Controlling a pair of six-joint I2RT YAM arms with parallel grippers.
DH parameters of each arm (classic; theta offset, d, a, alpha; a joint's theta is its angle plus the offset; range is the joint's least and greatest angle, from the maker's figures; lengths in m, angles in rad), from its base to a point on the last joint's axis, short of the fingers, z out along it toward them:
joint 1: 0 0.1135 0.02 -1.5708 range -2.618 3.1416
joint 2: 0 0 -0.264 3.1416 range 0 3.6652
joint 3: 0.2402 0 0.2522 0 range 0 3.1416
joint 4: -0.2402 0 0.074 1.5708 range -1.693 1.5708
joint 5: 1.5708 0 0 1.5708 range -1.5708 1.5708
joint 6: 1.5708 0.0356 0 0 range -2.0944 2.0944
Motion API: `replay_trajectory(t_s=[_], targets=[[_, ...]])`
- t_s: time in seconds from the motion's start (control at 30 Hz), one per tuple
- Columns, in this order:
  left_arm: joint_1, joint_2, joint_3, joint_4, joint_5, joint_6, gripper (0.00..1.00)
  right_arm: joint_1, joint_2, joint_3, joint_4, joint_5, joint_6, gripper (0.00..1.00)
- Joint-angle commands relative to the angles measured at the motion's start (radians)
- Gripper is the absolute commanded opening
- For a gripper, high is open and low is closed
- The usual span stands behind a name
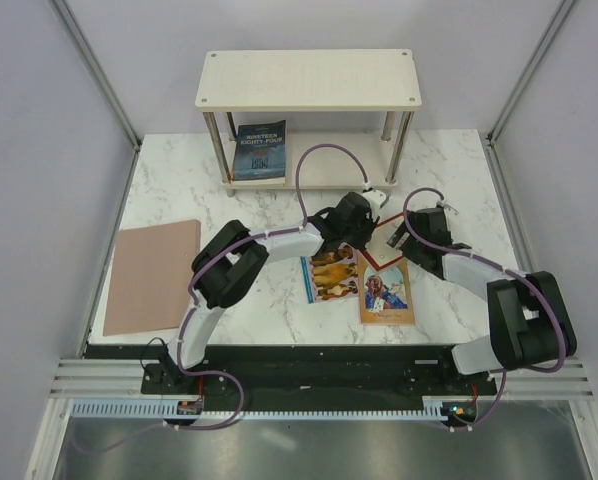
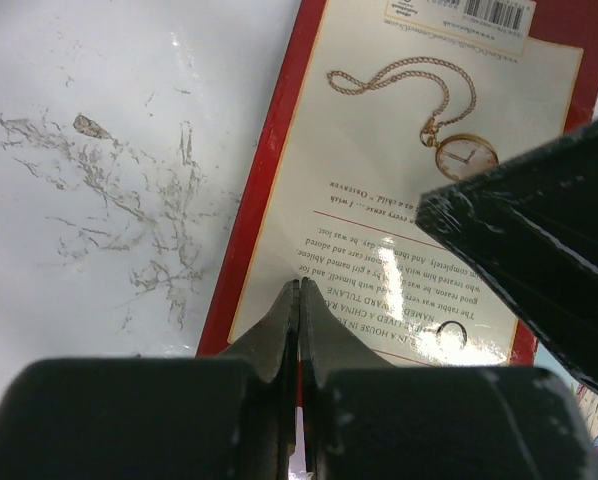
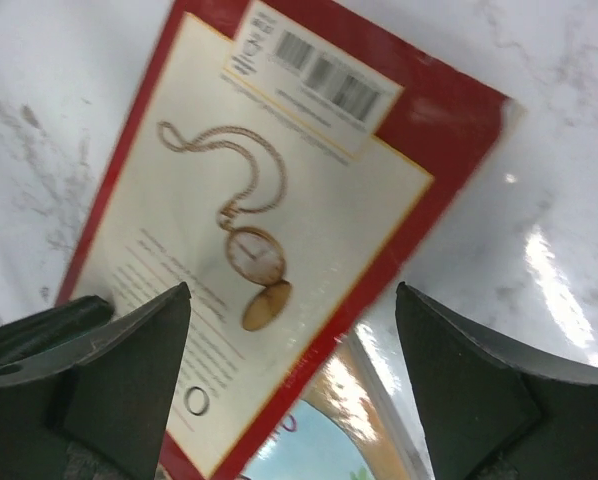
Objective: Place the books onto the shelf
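Left wrist view: left gripper (image 2: 298, 292) is fully pinched together, tips over the near edge of the red-bordered book (image 2: 379, 180). The book lies back cover up (pocket watch, barcode) on the marble table (image 2: 99, 150). A red sliver shows through the finger gap. Can't tell if the tips touch the cover. A dark finger of the right gripper (image 3: 291, 300) cuts off the book's right corner.

Right wrist: jaws spread wide, with the book between and beyond them, blurred. Its low corner overlaps the tan portrait book (image 1: 386, 293).

Top view: both wrists hide most of the red-bordered book, leaving only its red edge and a patch of its cream cover visible. The dogs book (image 1: 331, 277) is partly under the left arm. Nineteen Eighty-Four (image 1: 260, 150) sits on the shelf (image 1: 309, 80), lower tier, left end.
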Motion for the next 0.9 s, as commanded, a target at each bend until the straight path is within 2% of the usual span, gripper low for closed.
replay_trajectory(t_s=[0.0, 0.17, 0.27, 0.33, 0.47, 0.63, 0.67, 0.8, 0.87], targets=[[-0.002, 0.065, -0.002, -0.101, 0.044, -0.011, 0.02, -0.002, 0.067, -0.043, 0.199, -0.080, 0.042, 0.90], [-0.003, 0.078, 0.000, -0.113, 0.063, -0.004, 0.02, -0.005, 0.038, -0.170, 0.471, -0.148, 0.084, 0.86], [-0.003, 0.092, 0.006, -0.121, 0.075, -0.004, 0.02, -0.008, -0.023, -0.220, 0.567, -0.160, 0.087, 0.83], [-0.005, 0.096, 0.006, -0.122, 0.077, -0.002, 0.02, -0.008, -0.058, -0.243, 0.598, -0.157, 0.073, 0.81], [-0.003, 0.101, 0.014, -0.129, 0.080, 0.002, 0.02, -0.008, -0.124, -0.255, 0.689, -0.168, 0.046, 0.68], [-0.005, 0.102, 0.023, -0.139, 0.089, 0.002, 0.02, -0.010, -0.051, -0.209, 0.751, -0.270, 0.053, 0.60], [-0.005, 0.102, 0.023, -0.138, 0.090, 0.002, 0.02, -0.010, -0.008, -0.206, 0.788, -0.296, 0.072, 0.51], [-0.005, 0.098, 0.017, -0.141, 0.092, 0.007, 0.02, -0.011, 0.107, -0.178, 0.863, -0.364, 0.119, 0.36], [-0.005, 0.093, 0.008, -0.141, 0.089, 0.008, 0.02, -0.011, 0.171, -0.152, 0.877, -0.407, 0.131, 0.26]])
